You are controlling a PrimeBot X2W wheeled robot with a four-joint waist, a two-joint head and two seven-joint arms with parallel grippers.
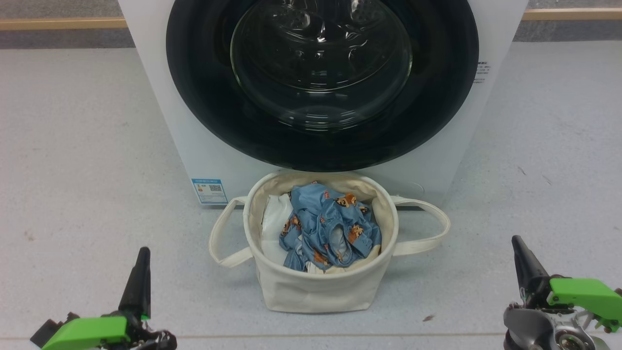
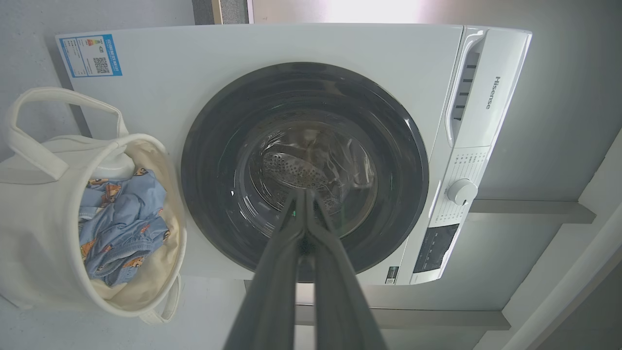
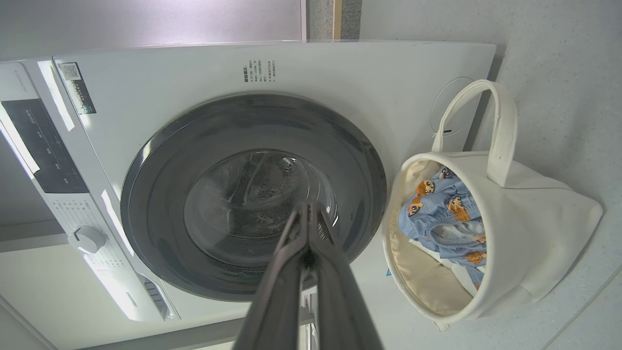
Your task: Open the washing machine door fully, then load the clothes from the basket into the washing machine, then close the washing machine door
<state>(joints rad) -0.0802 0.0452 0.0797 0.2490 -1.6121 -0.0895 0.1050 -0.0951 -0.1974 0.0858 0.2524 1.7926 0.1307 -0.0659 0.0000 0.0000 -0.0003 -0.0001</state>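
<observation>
Pale speckled floor, basket before washing machine, left fingers and right fingers both pressed together

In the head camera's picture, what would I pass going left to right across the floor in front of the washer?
left gripper → basket holding the clothes → right gripper

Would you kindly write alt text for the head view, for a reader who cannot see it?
A white washing machine with its round black-rimmed door shut stands behind a cream basket holding blue printed clothes. The left gripper and right gripper, both shut, sit low at the corners.
</observation>
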